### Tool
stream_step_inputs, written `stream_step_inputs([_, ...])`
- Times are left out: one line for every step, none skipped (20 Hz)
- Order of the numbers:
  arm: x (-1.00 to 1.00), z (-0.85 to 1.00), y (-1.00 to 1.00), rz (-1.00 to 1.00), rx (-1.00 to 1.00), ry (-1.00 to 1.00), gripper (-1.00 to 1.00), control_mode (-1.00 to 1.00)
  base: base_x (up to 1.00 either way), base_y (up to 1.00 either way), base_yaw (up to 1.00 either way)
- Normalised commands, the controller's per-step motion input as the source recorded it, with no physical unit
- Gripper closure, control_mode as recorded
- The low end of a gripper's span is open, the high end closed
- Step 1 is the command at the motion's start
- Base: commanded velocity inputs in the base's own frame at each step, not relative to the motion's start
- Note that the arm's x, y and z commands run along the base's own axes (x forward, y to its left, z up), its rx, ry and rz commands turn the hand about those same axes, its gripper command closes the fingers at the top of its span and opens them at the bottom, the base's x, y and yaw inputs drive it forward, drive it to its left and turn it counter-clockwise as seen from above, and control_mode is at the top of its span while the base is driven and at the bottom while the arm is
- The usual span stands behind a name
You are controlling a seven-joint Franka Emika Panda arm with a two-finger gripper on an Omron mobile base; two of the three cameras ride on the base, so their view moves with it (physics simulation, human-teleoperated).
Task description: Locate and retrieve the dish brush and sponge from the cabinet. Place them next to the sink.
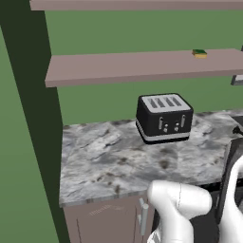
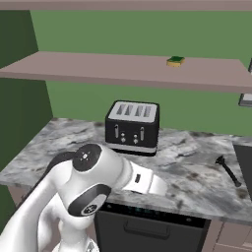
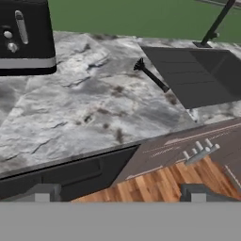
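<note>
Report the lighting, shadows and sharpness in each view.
Left base view: flat, even light; only a faint dark patch under the toaster; the sponge is small and soft-edged. Right base view: same flat light, no glare on the counter; the dish brush reads as a thin dark shape. Hand view: the brush beside the sink is clear, and the gripper tips are sharp.

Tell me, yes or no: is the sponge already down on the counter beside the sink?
No, the sponge lies on the cabinet shelf above the toaster, while the dish brush rests on the marble counter.
</note>
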Motion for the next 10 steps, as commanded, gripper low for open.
stream_step_inputs([0.00,0.00,0.72,-0.10,-0.19,0.00,-1.00,-1.00,0.00,0.00,0.00])
stream_step_inputs([0.00,0.03,0.70,-0.13,-0.16,0.00,-1.00,-1.00,0.00,0.00,0.00])
stream_step_inputs([0.00,0.02,0.69,-0.15,-0.10,-0.03,-1.00,-1.00,0.00,0.00,0.00])
stream_step_inputs([0.00,0.02,0.67,-0.18,-0.06,-0.06,-1.00,-1.00,0.00,0.00,0.00])
stream_step_inputs([0.00,0.06,0.68,-0.20,-0.03,-0.08,-1.00,-1.00,0.00,0.00,0.00])
stream_step_inputs([0.00,0.09,0.65,-0.21,-0.02,-0.06,-1.00,-1.00,0.00,0.00,0.00])
stream_step_inputs([0.00,0.20,0.62,-0.21,-0.01,-0.03,-1.00,-1.00,0.00,0.00,0.00])
stream_step_inputs([0.00,0.25,0.58,-0.22,0.00,-0.03,-1.00,-1.00,0.00,0.00,0.00])
stream_step_inputs([0.00,0.25,0.54,-0.22,0.00,-0.03,-1.00,-1.00,0.00,0.00,0.00])
stream_step_inputs([0.00,0.22,0.49,-0.20,0.00,-0.02,-1.00,-1.00,0.00,0.00,0.00])
